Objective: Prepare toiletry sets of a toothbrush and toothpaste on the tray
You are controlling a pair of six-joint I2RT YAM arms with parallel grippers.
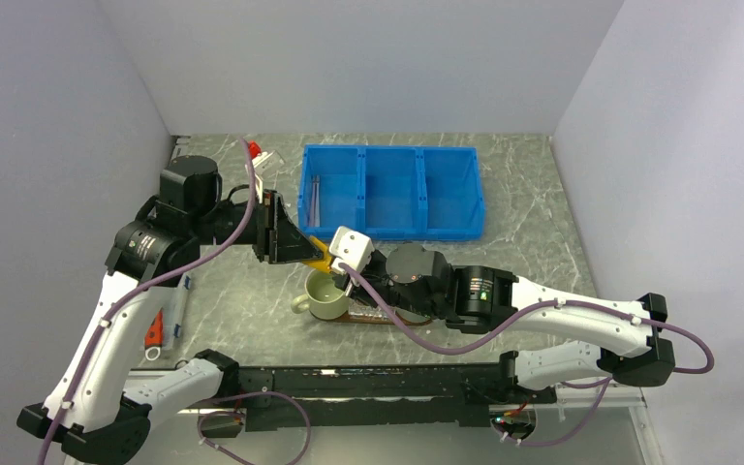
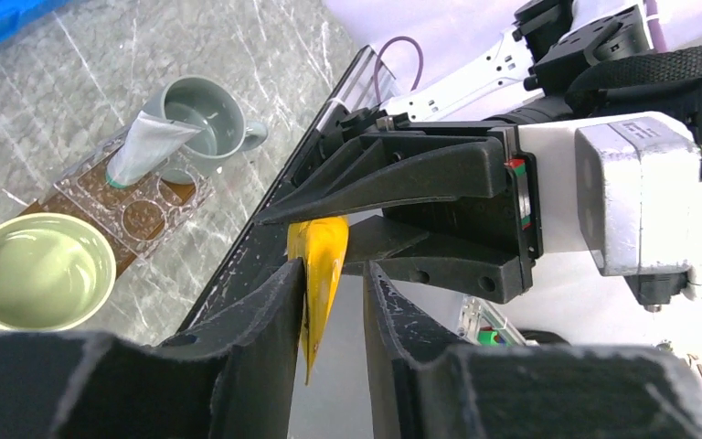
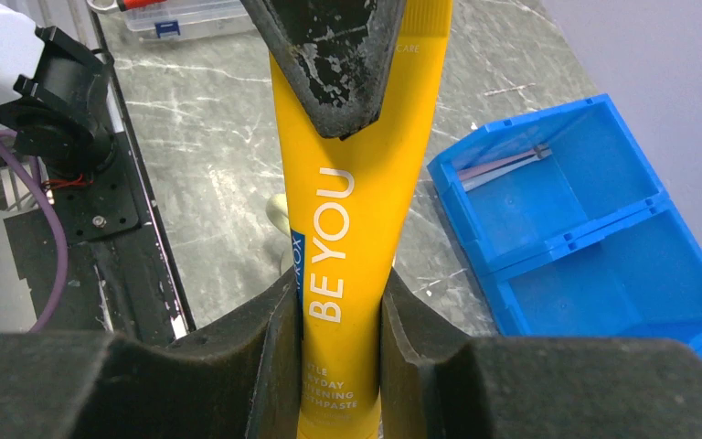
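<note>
My right hand point(image 3: 338, 288) clenches the yellow toothpaste tube point(image 3: 347, 210) mid-body, in the air near the tray point(image 1: 376, 319), while my left hand point(image 2: 334, 270) sits released around its far end; I judge the tube light, soft and slick, so I grip its sides firmly without crushing.

Quick tally: one blue bin point(image 1: 417, 232), three compartments, two toothbrushes point(image 1: 318, 197) in its left one. On the bin's near side are a yellow tube point(image 3: 347, 229), a white tube point(image 2: 151, 146), a grey mug point(image 2: 206, 114), a green mug point(image 2: 41, 272), one tray point(image 2: 126, 261) and one clear holder point(image 2: 137, 197).
</note>
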